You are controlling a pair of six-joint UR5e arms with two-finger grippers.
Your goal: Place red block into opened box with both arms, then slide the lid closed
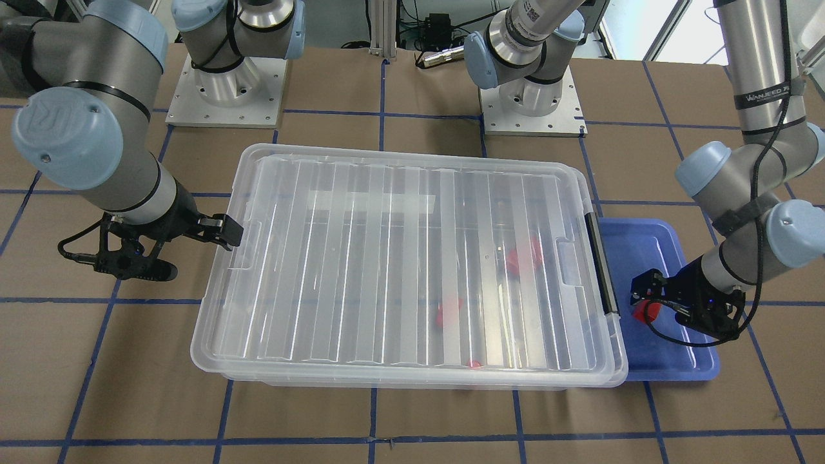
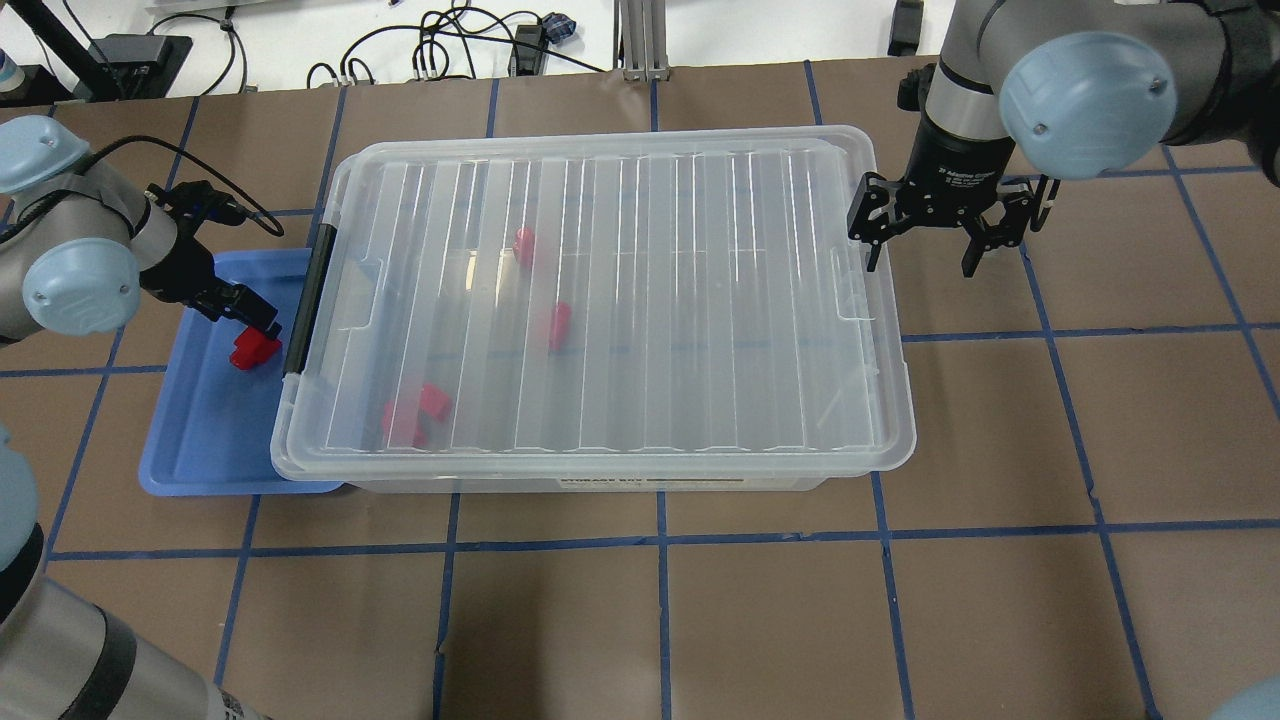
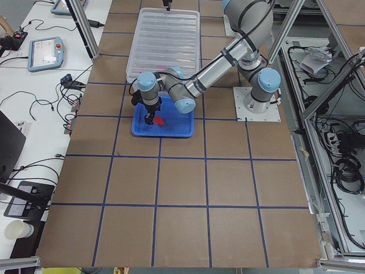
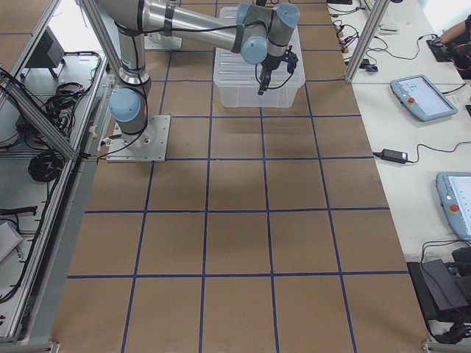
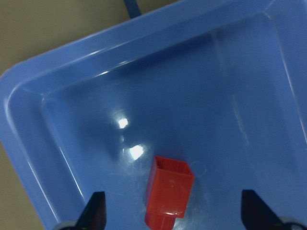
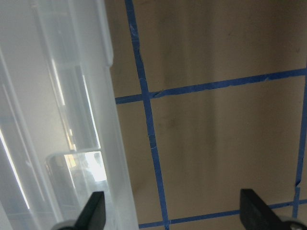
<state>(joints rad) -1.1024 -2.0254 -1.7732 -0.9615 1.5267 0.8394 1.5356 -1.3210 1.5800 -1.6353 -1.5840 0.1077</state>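
Red block [image 5: 169, 194]: lies flat on the floor of the blue tray [image 5: 201, 86], outside the box, stub end towards the wrist camera.
Left gripper [image 2: 252, 320]: low over the tray, jaws spread wide with one finger on each side of the block. Clear gaps show on both sides in the wrist view, so nothing is gripped.
Right gripper [image 2: 920, 262]: jaws spread wide and empty, at the short end of the box away from the handle. One finger is over the plastic rim, the other over the table [image 2: 760, 620].
Box [image 2: 600, 485]: clear plastic, resting on the brown paper-covered table, with the blue tray just beside its handle end.
Lid [image 2: 620, 300]: lies flat on top of the box and covers nearly all of the opening, ribs running across its width.
Handle [image 2: 308, 300]: black bar, exposed at the tray end.
Other blocks [image 2: 558, 325]: several red ones visible through the lid, inside the box, clustered in the half nearer the handle.
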